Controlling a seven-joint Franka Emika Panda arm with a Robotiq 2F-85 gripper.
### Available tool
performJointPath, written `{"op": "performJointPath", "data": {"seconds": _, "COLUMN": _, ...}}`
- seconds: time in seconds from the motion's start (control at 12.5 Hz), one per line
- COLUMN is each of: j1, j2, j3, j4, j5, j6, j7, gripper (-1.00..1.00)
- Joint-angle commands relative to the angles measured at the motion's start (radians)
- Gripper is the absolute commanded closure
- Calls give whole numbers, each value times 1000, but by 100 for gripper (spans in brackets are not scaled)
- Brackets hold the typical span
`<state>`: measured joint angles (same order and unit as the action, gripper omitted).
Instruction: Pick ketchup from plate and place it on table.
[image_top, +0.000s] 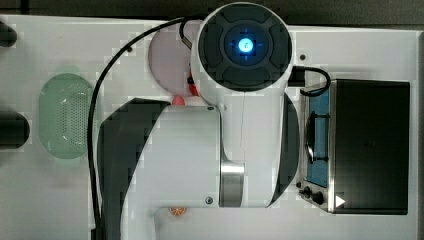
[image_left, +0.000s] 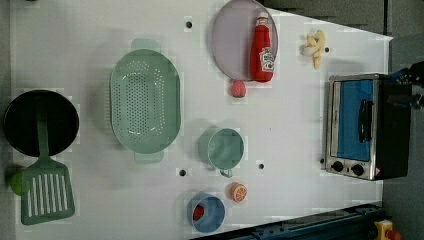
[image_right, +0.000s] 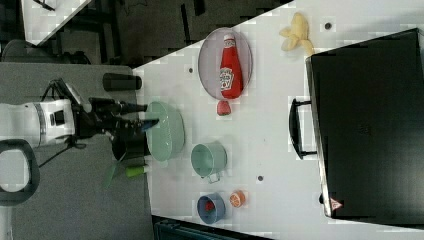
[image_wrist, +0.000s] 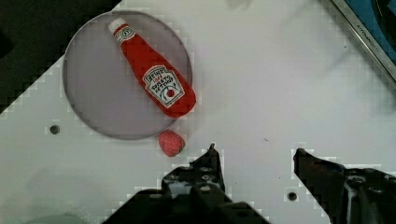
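In the wrist view the gripper (image_wrist: 254, 151) hangs with its two dark fingers spread wide and nothing between them; only bare white table (image_wrist: 289, 79) shows in the gap. The jaws are released and empty.

Nothing of the task looks done yet. The ketchup (image_wrist: 154, 77) lies flat on the plate (image_wrist: 93, 98), not yet touched, so the whole of the work is left: reaching it, closing on it, lifting it clear of the plate and setting it down on the table.

The bottle is a soft red one with a white label and a white cap. It lies on its side across the plate, cap toward the plate's far rim and its broad base at the rim nearest the fingers, slightly overhanging it. In the left view the ketchup (image_left: 262, 50) sits on the left view's right half of the plate (image_left: 227, 40); the right view shows the same, the ketchup (image_right: 230, 67) on the plate (image_right: 209, 60).

Relative to the jaws, the bottle is well apart and off to one side, not between the fingertips. A small red strawberry (image_wrist: 171, 143) rests on the table touching or just beside the plate's rim, between the bottle's base and the nearer finger. The gripper probably needs to shift over the bottle and line up across its narrower body before descending.
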<state>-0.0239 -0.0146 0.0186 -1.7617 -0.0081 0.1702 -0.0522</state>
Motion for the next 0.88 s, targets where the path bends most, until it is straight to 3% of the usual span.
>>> {"op": "performJointPath", "data": {"seconds": 0.08, "j1": -102, "j2": -154, "j3": 53, "j4": 12, "j5": 23, "j6": -208, "j7": 28, "gripper": -54}}
{"op": "performJointPath", "data": {"seconds": 0.24, "j1": -99, "j2": -145, "j3": 55, "j4": 12, "j5": 23, "j6": -204, "j7": 27, "gripper": -98}}
{"op": "performJointPath", "data": {"seconds": 0.88, "j1": -76, "j2": 27, "j3": 99, "j4": 12, "j5": 23, "j6": -84, "j7": -69, "gripper": -100}}
